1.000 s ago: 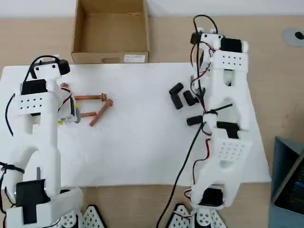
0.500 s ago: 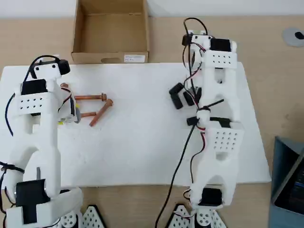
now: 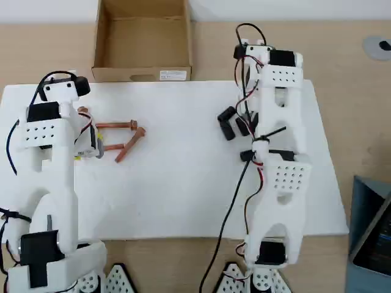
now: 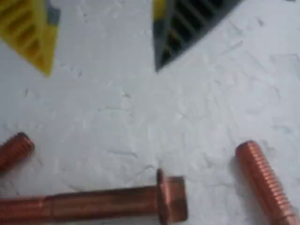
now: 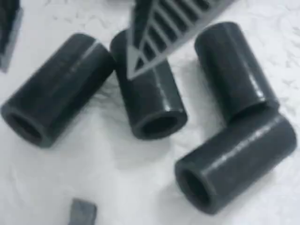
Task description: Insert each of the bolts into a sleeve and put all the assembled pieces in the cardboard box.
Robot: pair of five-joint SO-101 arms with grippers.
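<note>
Several copper bolts (image 3: 116, 125) lie on the left of the white mat (image 3: 177, 189). My left gripper (image 3: 91, 145) hovers just beside them, open. In the left wrist view its yellow and dark fingertips (image 4: 183, 33) stand wide apart above the mat, with one bolt (image 4: 93, 204) and the threaded ends of two others close by. Several black sleeves (image 3: 227, 122) lie in a cluster at the mat's right. My right gripper (image 5: 70, 65) hangs open right over them, one finger (image 5: 159, 33) above the middle sleeve (image 5: 150, 98). Neither gripper holds anything.
The open cardboard box (image 3: 104, 43) stands empty beyond the mat's far edge, at the back left. One more black sleeve (image 3: 247, 154) lies apart, half under the right arm. The mat's middle and front are bare. A dark bin (image 3: 372, 232) stands at the right edge.
The right arm has swung left, bringing its gripper over the sleeve cluster. The left arm and the bolts have stayed put.
</note>
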